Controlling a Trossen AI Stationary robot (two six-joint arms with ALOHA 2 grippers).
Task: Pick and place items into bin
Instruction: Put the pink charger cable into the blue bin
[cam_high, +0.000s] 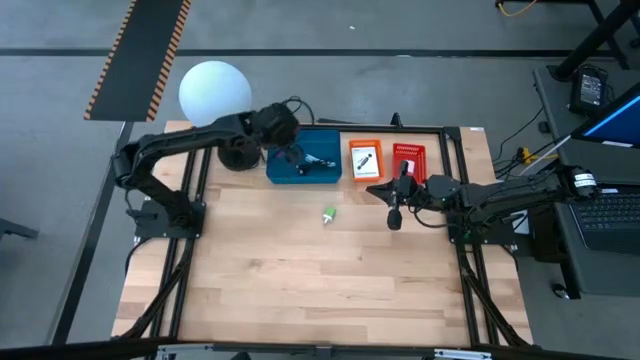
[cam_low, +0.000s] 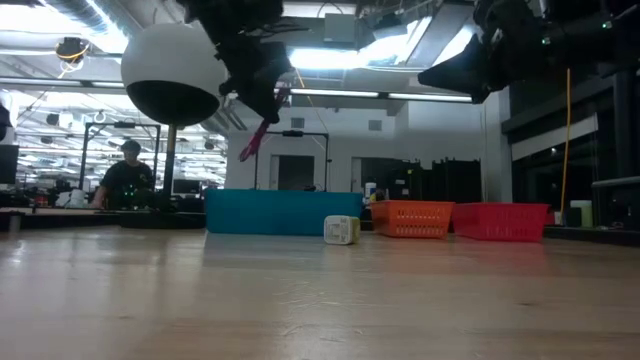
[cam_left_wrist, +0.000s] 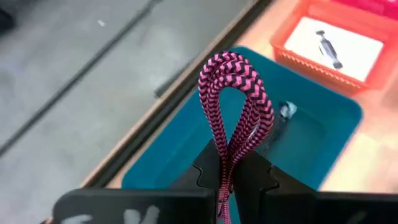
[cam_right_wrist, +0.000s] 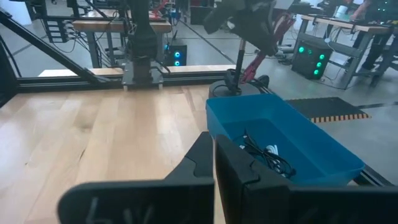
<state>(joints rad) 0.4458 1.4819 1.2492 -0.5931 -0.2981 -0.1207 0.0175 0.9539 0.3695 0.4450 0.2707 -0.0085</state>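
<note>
My left gripper (cam_left_wrist: 233, 163) is shut on a pink-and-black braided cord (cam_left_wrist: 236, 93) above the blue bin (cam_left_wrist: 323, 134), near the table's far edge (cam_high: 287, 152). In the bin lie a black cable piece (cam_right_wrist: 264, 155) and a small white-blue item (cam_left_wrist: 287, 111). A green lump (cam_high: 328, 214) rests on the bare table in front of the bins. White printed cards lie in the orange bin (cam_high: 365, 160) and the red bin (cam_high: 408, 160). My right gripper (cam_right_wrist: 214, 146) is shut, hovering to the right of the lump (cam_high: 394, 215) and touching nothing. My left gripper pinches the cord's doubled strands (cam_left_wrist: 229, 158) between its two fingers. The folded loop end (cam_left_wrist: 231, 65) sticks out past the fingertips. The fingers come from above, slanting down toward the bin. The cord is lifted clear and hangs over the blue bin (cam_low: 255, 140).
A white globe lamp (cam_high: 214, 92) stands at the far left corner, close behind my left arm. The three bins line the far edge. The middle and near parts of the wooden table (cam_high: 320, 290) are bare except for the green lump. A person (cam_low: 128, 175) is in the room beyond.
</note>
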